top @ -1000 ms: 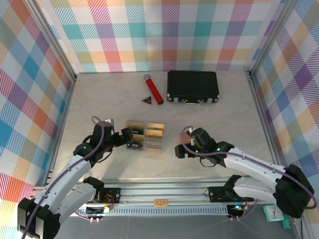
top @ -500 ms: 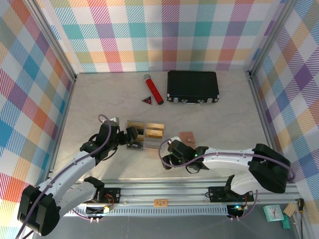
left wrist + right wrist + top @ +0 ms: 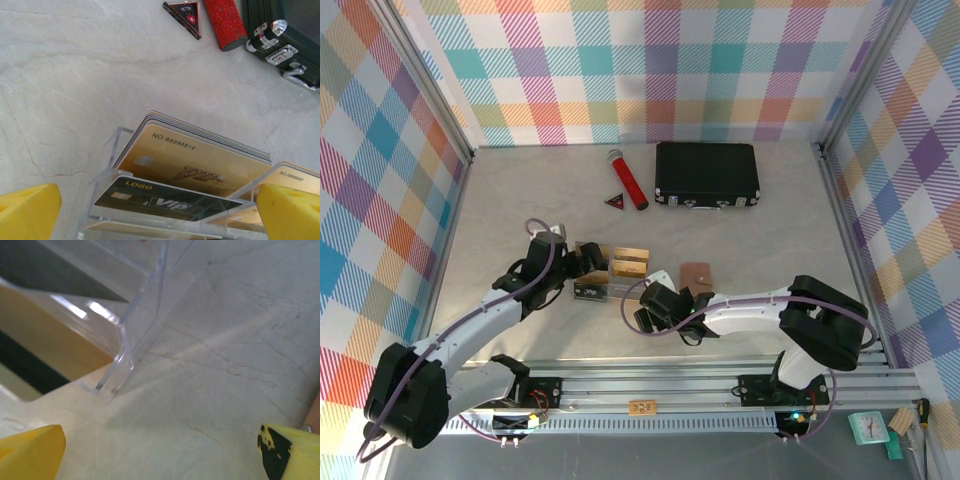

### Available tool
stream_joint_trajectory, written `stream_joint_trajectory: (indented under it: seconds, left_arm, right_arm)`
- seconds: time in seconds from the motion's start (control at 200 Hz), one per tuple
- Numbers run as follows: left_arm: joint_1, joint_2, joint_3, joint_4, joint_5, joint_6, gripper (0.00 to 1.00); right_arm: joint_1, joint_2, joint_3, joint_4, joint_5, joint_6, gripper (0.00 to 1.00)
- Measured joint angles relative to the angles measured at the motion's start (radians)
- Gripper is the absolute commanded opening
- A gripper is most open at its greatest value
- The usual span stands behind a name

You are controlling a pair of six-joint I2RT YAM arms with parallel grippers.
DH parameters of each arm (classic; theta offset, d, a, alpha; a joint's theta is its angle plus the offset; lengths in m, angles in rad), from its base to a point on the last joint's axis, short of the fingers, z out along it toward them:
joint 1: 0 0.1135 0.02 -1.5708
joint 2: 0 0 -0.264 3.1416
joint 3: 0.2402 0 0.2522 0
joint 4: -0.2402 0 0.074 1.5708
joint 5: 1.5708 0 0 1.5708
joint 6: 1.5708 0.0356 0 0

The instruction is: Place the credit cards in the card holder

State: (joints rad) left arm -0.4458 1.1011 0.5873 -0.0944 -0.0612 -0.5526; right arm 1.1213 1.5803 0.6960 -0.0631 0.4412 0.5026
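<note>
While the left arm (image 3: 480, 325) bends toward the tray (image 3: 114, 145), its fingers (image 3: 25, 210) gape.

The worktop (image 3: 520, 200) carries one black hard case with metal latches (image 3: 707, 173), one red glittery cylinder (image 3: 629, 181), one small dark red triangle (image 3: 615, 201), one clear plastic compartment tray (image 3: 106, 165) and one flat reddish-brown leather-like card holder (image 3: 696, 273). The gold-tan credit cards (image 3: 185, 160) are stacked too tightly to count, with some dark-faced cards (image 3: 165, 202) among them.
</note>
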Motion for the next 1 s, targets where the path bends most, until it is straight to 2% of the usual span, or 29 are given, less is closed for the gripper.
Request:
stream_joint_trajectory:
  seconds: [0.58,1.0]
  left_arm:
    - [0.0,0.161,0.058,0.106,0.008,0.022,1.0]
    - [0.0,0.301,0.146,0.162,0.02,0.021,1.0]
  right_arm:
    - [-0.016,0.083,0.095,0.016,0.119,0.01,0.99]
    - [-0.155,0.125,0.164,0.015,0.135,-0.017,0.99]
